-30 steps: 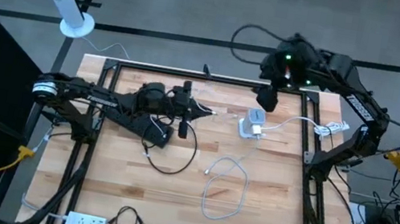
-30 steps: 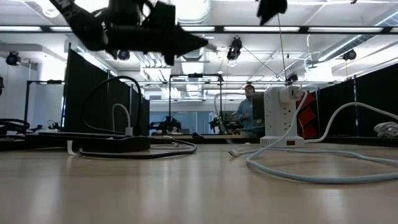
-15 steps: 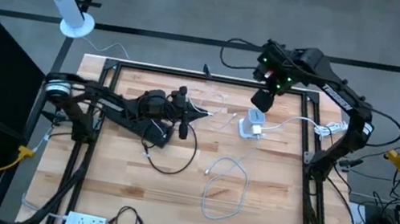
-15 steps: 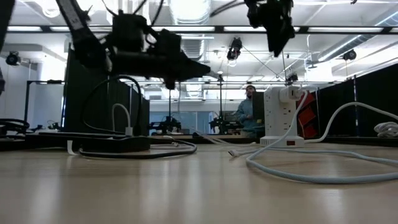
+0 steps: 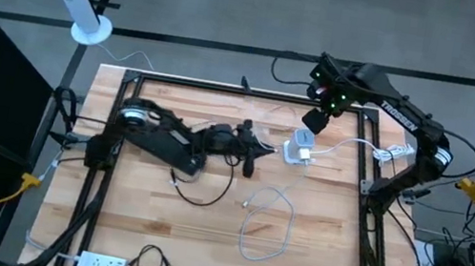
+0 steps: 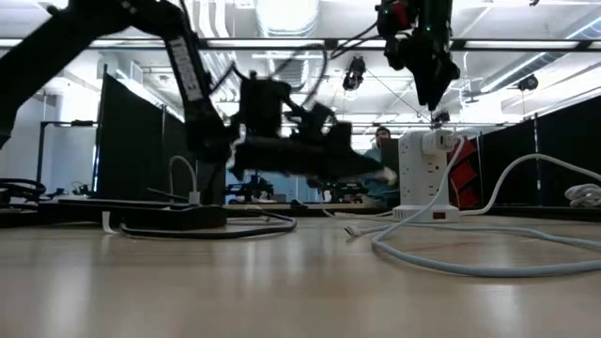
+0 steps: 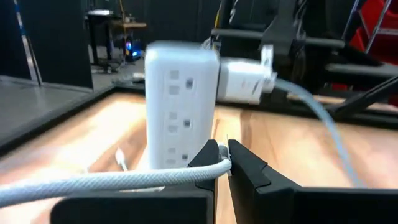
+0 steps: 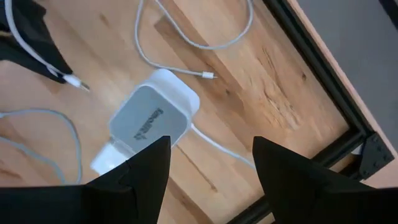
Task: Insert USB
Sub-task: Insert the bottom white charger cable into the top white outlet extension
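Left gripper [image 7: 222, 163] clamped on white cable [image 7: 93, 182], low over the desk [image 5: 316, 243], tip just beside the power cube [image 7: 180, 106]. Cable plug [image 8: 73, 81] points at the cube, not yet touching. Cube stands upright, charger [image 7: 245, 79] plugged into 1 side. Right gripper [image 8: 211, 163] hovers above the cube, jaws wide, empty.

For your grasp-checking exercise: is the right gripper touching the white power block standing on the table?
Apart. In the right wrist view the right gripper hangs open above the white power block, with the block still below its fingertips.
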Motion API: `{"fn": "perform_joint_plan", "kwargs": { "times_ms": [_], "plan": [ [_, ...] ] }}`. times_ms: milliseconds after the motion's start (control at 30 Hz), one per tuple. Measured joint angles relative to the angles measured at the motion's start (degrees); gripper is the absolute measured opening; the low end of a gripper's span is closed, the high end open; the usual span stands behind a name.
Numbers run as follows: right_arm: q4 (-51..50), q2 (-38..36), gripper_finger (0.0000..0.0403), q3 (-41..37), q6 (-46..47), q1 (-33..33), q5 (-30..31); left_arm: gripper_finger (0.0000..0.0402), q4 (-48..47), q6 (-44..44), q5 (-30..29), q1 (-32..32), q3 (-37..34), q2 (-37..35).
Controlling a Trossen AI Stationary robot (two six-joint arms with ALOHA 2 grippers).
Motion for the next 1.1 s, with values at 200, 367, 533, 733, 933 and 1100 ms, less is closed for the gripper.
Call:
{"fn": "perform_joint_plan", "kwargs": {
  "times_ms": [200, 367, 533, 733, 933, 1100],
  "plan": [
    [1.65, 0.03, 0.0208, -2.31, -0.71, 0.04, -0.62, 0.0, 0.26, 0.11, -0.79, -1.55, 5.63, 7.75],
    [3.6, -0.85, 0.021, -2.15, -0.67, -0.06, -2.28, 0.0, -2.27, 3.1, -5.72, -1.49, 6.3, 8.61],
    [4.06, -2.06, 0.0207, -2.15, -0.69, 0.03, -3.08, 0.0, -5.16, 5.97, -6.01, -0.07, 5.87, 7.52],
    [4.42, -4.42, 0.0204, -2.15, -3.78, 0.26, -7.39, 0.0, -7.44, 6.24, -4.5, 0.03, 4.93, -0.1],
    [8.15, -9.61, 0.0204, -2.15, -12.84, 2.01, -13.68, 0.0, -17.49, 9.89, -3.31, 0.01, 3.72, -12.54],
    [14.09, -12.65, 0.0199, -2.15, -17.83, 5.1, -15.59, 0.0, -25.56, 12.04, -3.41, 0.21, 3.79, -24.04]
  ]
}}
